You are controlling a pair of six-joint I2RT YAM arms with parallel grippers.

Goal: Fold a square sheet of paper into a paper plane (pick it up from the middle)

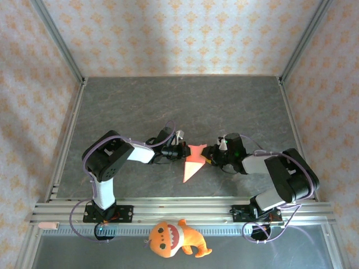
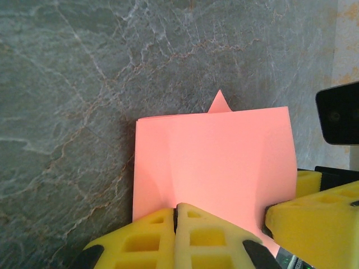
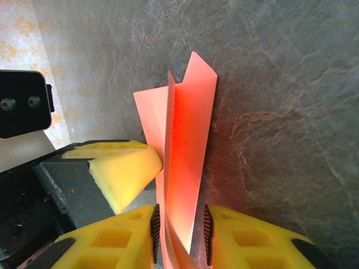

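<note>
The red-pink sheet of paper (image 1: 192,162) is folded into layers and is held just over the table between both arms, its narrow point toward the near edge. My left gripper (image 1: 184,152) is shut on it; in the left wrist view the yellow fingertips (image 2: 175,208) press together on the lower edge of the broad pink face (image 2: 213,162). My right gripper (image 1: 209,157) comes from the other side. Its jaws (image 3: 179,232) stand apart around the upright folded layers (image 3: 188,129), with a gap at the right pad. A left finger (image 3: 120,171) shows beside the paper.
An orange plush toy (image 1: 174,238) lies in front of the metal rail (image 1: 185,210) at the near edge. The grey marbled table (image 1: 179,106) is boxed in by metal posts and patterned walls. The right gripper's finger (image 2: 314,218) sits close at the paper's right.
</note>
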